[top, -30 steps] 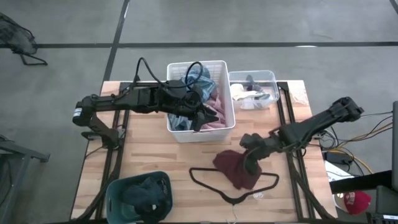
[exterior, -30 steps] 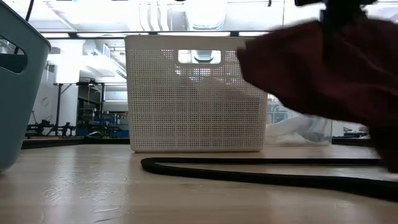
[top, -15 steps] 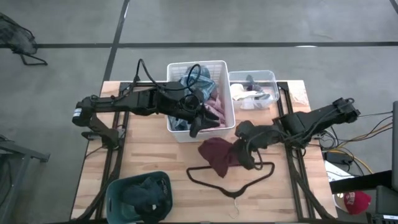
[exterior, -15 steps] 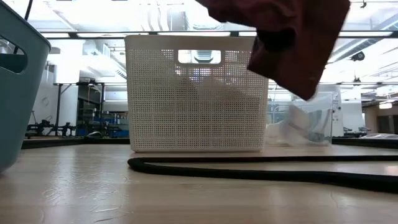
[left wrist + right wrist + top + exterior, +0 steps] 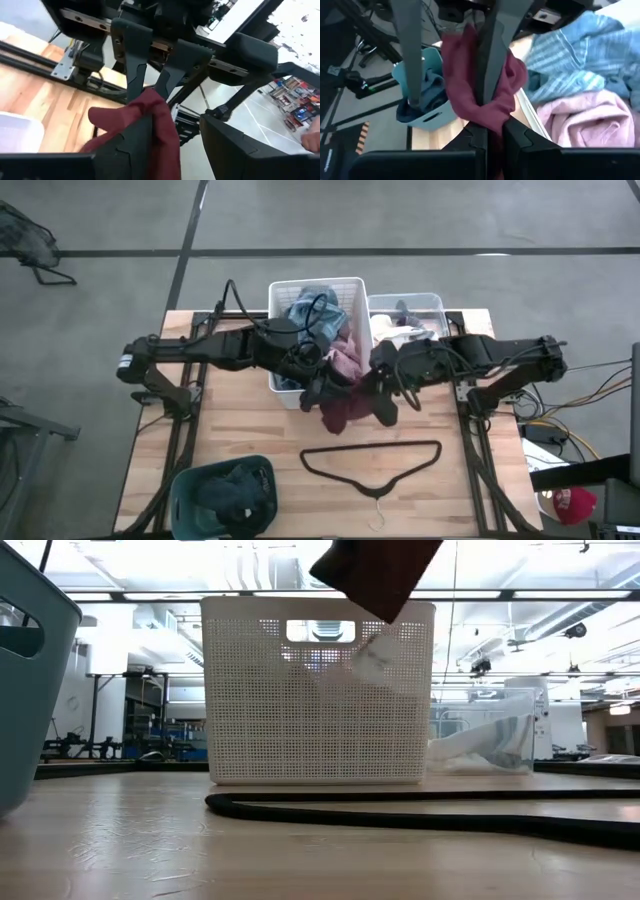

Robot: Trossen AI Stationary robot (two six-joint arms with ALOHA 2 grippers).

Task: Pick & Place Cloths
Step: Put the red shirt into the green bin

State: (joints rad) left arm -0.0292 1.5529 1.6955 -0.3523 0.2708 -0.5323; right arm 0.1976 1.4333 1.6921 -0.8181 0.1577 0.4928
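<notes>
Right gripper (image 5: 383,398), centre of the high view: fingers closed tight on a maroon cloth (image 5: 345,408), which hangs from them in a bunch just below the front right corner of the white basket (image 5: 358,284). In the right wrist view the two dark fingers (image 5: 476,135) pinch the maroon cloth (image 5: 480,82) between them.

Left gripper (image 5: 318,385), just left of the maroon cloth in the high view: fingers parted about halfway, holding nothing; it sits over the front rim of the white basket. In the left wrist view its own fingers (image 5: 125,142) stand apart, with the maroon cloth (image 5: 145,117) and the other arm's closed fingers showing beyond them.

Inside the white basket, upper centre of the high view: a blue-grey cloth (image 5: 312,302) and a pink cloth (image 5: 345,358).

Right of the basket, touching it: a clear box (image 5: 438,302) with white and grey socks (image 5: 400,328) in it.

Lower centre of the wooden table (image 5: 230,420): a black hanger (image 5: 375,462), lying flat.

Lower left of the table: a teal bin (image 5: 185,490) holding dark cloths (image 5: 232,488).

Low view: the maroon cloth (image 5: 375,572) hangs at the upper edge of the frame, in front of the basket (image 5: 260,710).
</notes>
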